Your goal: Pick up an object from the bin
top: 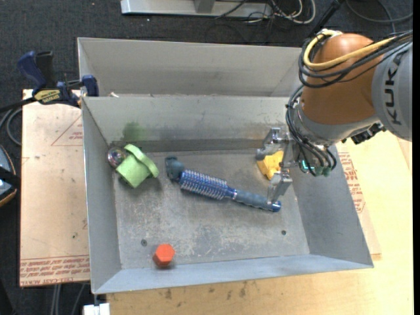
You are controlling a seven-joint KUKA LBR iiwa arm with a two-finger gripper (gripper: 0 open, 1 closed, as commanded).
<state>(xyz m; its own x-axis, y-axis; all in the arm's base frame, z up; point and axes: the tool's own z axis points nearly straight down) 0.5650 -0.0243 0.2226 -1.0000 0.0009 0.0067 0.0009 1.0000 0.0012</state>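
One small yellow thing (267, 168) is lying at the right end of the bin (197, 241) floor, near the back wall. You are straddling it with the gripper (276, 165), fingers (282, 184) spread wide, one on each side; whether they are touching it, can't tell. Looks like you are lining up the grasp, so you should be centring the yellow piece in the gap and sinking low before closing. The nearer finger is sitting just beside the handle tip of the blue hairbrush (216, 189) and risks snagging it. Your arm is reaching in from the right, wrist pointing down, orange cover (341, 77) above. Green cup (134, 169) and small orange piece (164, 254) are lying well apart, leftward.
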